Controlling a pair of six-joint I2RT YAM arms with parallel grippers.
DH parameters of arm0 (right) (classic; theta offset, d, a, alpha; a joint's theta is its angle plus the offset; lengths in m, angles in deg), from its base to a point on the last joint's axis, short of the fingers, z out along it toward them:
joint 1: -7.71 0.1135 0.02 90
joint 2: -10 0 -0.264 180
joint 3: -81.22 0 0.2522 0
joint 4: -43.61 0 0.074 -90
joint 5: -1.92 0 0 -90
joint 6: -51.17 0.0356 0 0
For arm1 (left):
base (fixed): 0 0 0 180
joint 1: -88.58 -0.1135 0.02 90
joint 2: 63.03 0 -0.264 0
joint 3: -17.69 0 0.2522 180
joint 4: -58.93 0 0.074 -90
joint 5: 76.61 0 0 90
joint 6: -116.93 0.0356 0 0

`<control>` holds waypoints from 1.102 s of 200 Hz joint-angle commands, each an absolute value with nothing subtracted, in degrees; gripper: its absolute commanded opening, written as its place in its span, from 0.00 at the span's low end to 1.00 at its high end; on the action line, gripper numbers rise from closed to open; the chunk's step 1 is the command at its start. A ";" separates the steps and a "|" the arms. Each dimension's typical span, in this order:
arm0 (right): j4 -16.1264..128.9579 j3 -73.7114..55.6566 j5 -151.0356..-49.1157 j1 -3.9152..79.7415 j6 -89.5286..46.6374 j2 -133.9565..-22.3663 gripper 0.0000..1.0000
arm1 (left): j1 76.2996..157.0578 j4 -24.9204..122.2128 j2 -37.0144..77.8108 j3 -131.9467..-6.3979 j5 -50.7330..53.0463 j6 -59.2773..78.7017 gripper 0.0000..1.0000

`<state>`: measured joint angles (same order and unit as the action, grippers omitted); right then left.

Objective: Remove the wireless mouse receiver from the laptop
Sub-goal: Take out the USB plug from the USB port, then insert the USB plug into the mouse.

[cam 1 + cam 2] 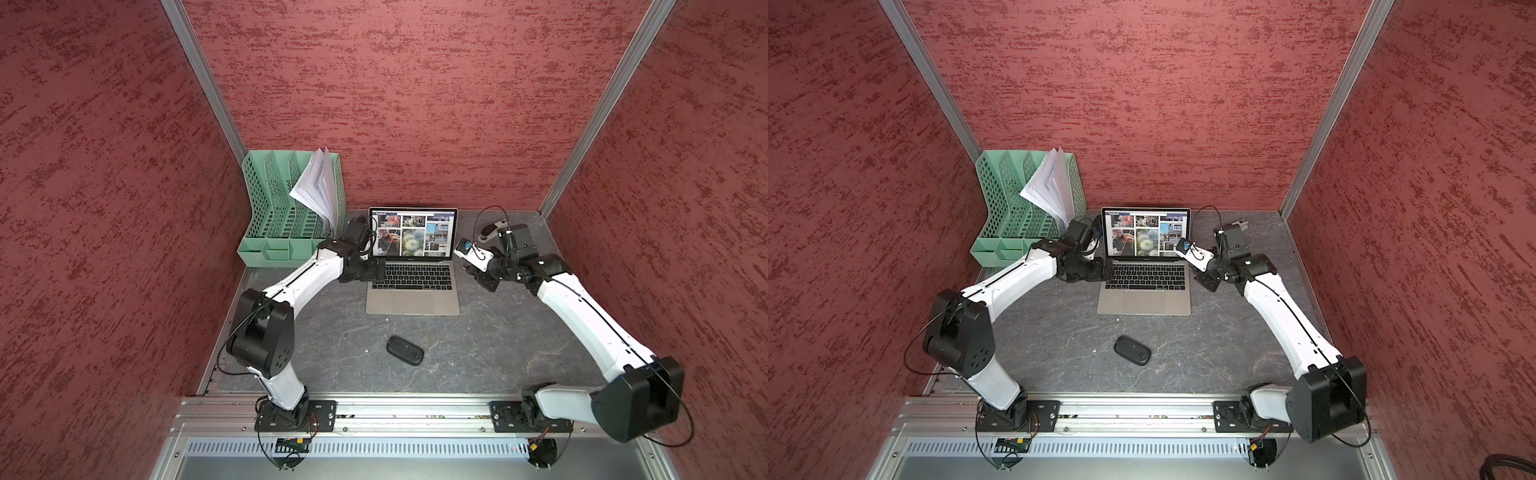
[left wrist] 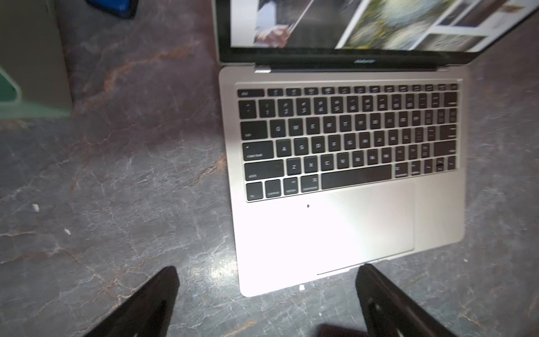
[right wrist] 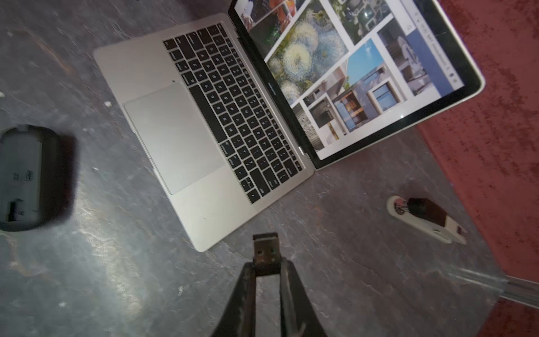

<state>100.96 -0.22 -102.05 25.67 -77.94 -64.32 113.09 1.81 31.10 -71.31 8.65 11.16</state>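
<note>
- We see the right gripper (image 3: 267, 270) pinching the wireless mouse receiver (image 3: 265, 252) between narrow jaws. The receiver is clear of the laptop (image 3: 163, 131) (just off its right side).
- Our left gripper (image 2: 268, 291) stands wide, holding nothing, at the laptop's left edge.
</note>
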 commanded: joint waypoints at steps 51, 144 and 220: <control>103.23 9.22 -100.26 41.61 -51.08 -56.12 0.00 | 118.51 16.21 5.80 -51.64 4.57 23.30 1.00; 107.42 8.40 -90.31 64.49 -33.40 -66.49 0.00 | 112.67 9.25 1.38 -51.57 7.43 20.64 1.00; 103.35 10.24 -95.60 68.83 -35.10 -75.05 0.00 | 111.69 10.81 2.10 -52.49 6.64 15.75 1.00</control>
